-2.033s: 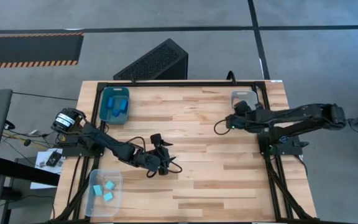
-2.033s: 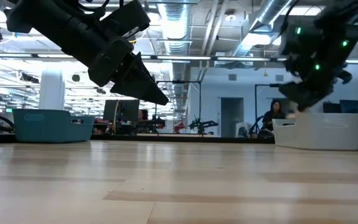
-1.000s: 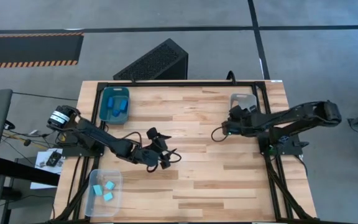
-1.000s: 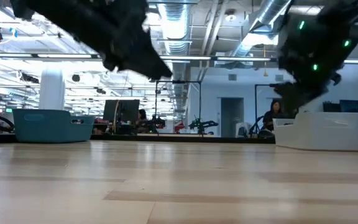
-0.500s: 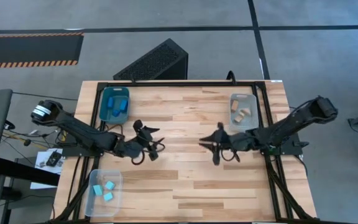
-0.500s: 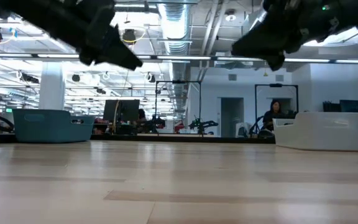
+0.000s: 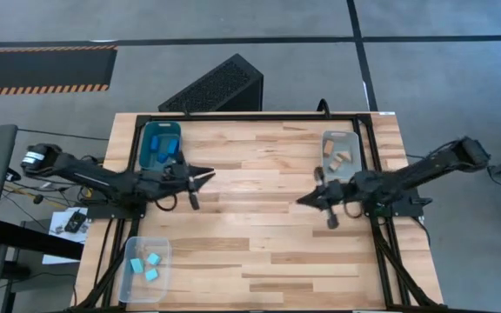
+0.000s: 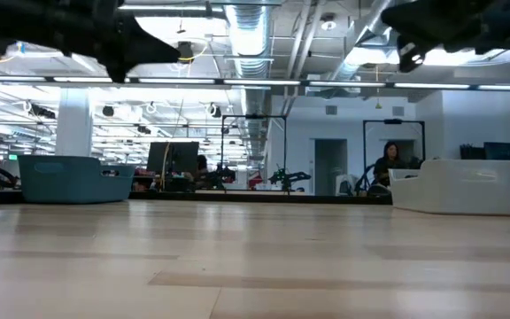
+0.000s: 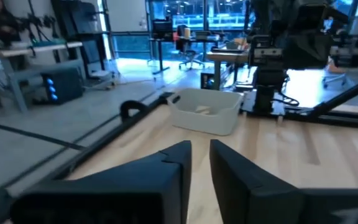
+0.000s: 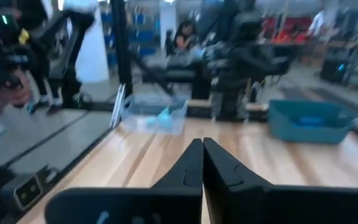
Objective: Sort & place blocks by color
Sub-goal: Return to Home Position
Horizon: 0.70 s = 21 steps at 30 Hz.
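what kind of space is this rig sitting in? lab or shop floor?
Most likely an open-plan robotics lab in an industrial-style building: exposed ceiling ducts overhead, hazard striping on the grey floor, and a person seated at a workstation beyond the table.

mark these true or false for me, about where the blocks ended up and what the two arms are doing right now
1. The light cyan blocks lie in the clear bin. True.
2. A tan block lies loose on the wood between the arms. False: the tan blocks are in the grey bin, and no block shows on the table.
3. The right end effector grips a block. False: the right end effector is shut on nothing, above the bare table.
4. The teal bin holds dark blue blocks. True.
5. The left end effector reaches into the clear bin. False: the left end effector is just beside the teal bin, over the table.
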{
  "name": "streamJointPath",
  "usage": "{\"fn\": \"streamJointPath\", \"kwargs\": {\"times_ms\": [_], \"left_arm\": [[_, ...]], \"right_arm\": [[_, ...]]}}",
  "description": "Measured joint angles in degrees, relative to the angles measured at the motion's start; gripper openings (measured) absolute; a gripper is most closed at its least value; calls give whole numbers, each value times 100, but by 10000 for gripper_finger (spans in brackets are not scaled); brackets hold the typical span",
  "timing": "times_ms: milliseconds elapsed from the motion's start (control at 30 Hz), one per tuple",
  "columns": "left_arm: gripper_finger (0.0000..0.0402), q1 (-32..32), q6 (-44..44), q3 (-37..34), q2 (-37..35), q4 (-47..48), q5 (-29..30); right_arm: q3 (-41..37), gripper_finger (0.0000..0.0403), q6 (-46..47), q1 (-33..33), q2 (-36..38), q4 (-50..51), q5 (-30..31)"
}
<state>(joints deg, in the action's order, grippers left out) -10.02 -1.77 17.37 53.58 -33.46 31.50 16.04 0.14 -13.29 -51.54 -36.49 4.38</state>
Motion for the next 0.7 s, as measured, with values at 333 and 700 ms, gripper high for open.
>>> {"fn": "streamJointPath", "kwargs": {"times_ms": [333, 700], "left_arm": [[21, 2, 506, -463, -1359, 680, 67], [19, 2, 856, -955, -2620, 1070, 58]], "right_arm": [[-687, 4, 70, 896, 2195, 1097, -366], [-684, 3, 131, 1243, 3782, 2877, -520]]}}
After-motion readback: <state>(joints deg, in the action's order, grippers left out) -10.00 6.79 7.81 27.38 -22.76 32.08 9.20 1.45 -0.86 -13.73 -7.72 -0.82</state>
